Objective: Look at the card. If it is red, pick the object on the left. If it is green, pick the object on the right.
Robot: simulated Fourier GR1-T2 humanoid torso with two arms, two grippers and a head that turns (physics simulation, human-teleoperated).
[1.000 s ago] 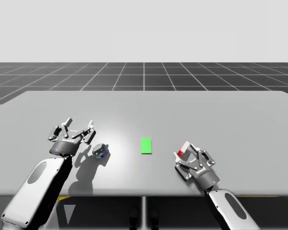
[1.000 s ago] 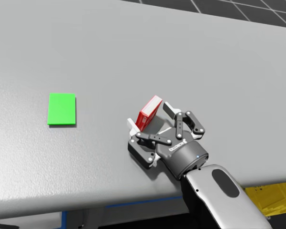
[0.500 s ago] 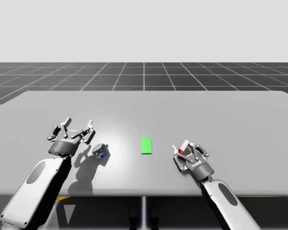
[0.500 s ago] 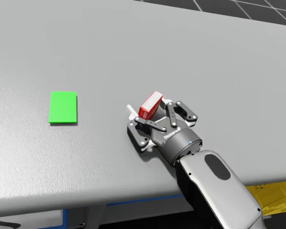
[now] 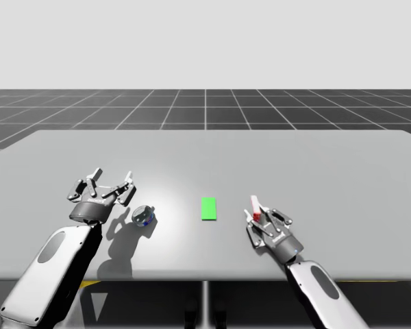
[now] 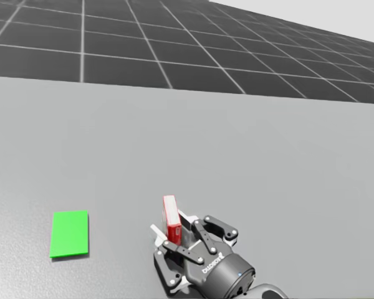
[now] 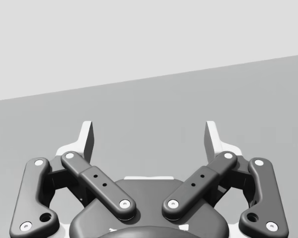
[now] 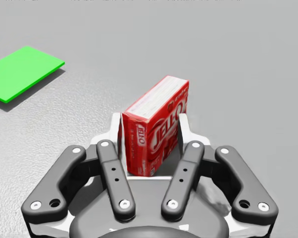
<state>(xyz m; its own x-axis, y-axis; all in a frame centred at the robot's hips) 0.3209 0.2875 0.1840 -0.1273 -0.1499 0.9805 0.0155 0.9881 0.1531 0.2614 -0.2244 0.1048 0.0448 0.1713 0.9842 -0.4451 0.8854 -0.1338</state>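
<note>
One green card lies flat at the middle of the table. At the card's 9 o'clock is one small blue-and-silver can; its contents cannot be made out. At the card's 3 o'clock is one red box, standing upright and askew between the fingers of the right gripper, not yet gripped. The left gripper, fingers spread wide, sits near the can's 10 o'clock.
</note>
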